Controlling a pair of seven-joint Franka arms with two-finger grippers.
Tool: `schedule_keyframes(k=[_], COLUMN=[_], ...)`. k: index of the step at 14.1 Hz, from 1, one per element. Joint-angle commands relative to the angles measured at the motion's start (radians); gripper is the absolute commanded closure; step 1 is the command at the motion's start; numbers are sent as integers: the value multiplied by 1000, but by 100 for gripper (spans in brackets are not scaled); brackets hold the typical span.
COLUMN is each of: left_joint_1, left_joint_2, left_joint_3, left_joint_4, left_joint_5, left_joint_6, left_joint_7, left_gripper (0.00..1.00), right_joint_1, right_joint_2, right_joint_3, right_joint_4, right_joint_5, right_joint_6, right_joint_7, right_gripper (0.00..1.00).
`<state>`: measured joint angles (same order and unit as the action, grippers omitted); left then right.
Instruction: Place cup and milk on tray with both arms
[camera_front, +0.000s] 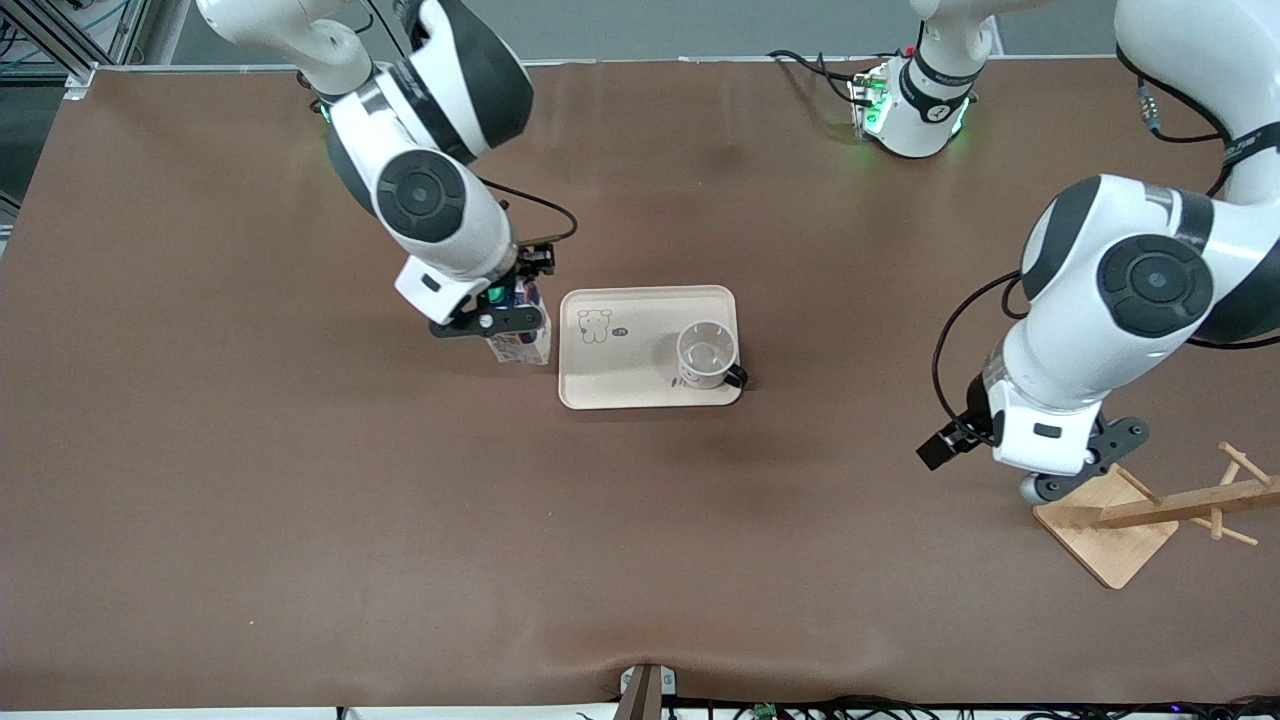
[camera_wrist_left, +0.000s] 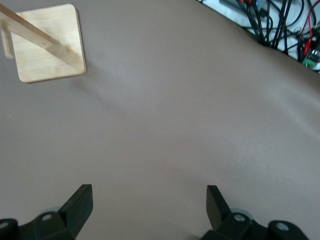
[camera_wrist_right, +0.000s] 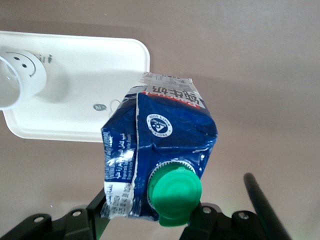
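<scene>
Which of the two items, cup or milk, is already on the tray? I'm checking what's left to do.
The cup stands on the tray. The milk is beside the tray, in the right gripper; the left gripper waits open.

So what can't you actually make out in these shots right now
- The milk: in the front view the right pincer covers its top.
- The right pincer's fingertips: in the right wrist view the carton hides them.
- The cup: its smiley is unseen from the front; only the right wrist view shows it.
- The tray script: too small.
</scene>
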<state>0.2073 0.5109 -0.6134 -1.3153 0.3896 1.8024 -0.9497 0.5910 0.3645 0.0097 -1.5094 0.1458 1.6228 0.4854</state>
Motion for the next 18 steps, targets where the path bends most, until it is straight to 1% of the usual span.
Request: schedule_keyframes(k=[1, 3, 6, 10, 11, 13, 15, 16, 17, 18], left_joint_1=[66, 124, 168, 234, 251, 253, 264, 268, 267, 268], left_joint_2=[-11, -43, -67, -124, -143, -182, -189, -190, -190, -196], left_joint_3=[-11, -11, -11, -12, -12, -2, -2, -6, -9, -11], left_joint_4=[11, 11, 14, 14, 14, 13, 13, 13, 14, 14], left_joint_5=[-31, -52, -80, -118, -124, -115, -126, -123, -124, -127], left_joint_6=[-29, -58, -124, -205, -233, -250, -253, -268, -300, -325], left_joint_7=[84, 104, 181, 259, 316, 499, 565, 565, 565, 566], left_gripper=[0, 0, 0, 0, 0, 0, 0, 0, 0, 0], right_joint_1=[52, 87, 122, 144, 153, 167, 167, 170, 176, 177], right_joint_2=[53, 77, 109, 151, 154, 165, 172, 172, 177, 188], right_joint_3=[-14, -14, -14, -14, -14, -14, -14, -14, -16, -16], right_joint_4=[46, 46, 46, 45, 40, 38, 38, 38, 38, 38], right_joint_5=[21, 23, 26, 26, 24, 23, 20, 20, 12, 9], right_joint_6=[35, 60, 118, 152, 158, 160, 166, 175, 186, 198], right_joint_7=[70, 111, 157, 162, 162, 162, 160, 162, 162, 160], right_gripper=[100, 100, 100, 100, 100, 100, 100, 93, 69, 50])
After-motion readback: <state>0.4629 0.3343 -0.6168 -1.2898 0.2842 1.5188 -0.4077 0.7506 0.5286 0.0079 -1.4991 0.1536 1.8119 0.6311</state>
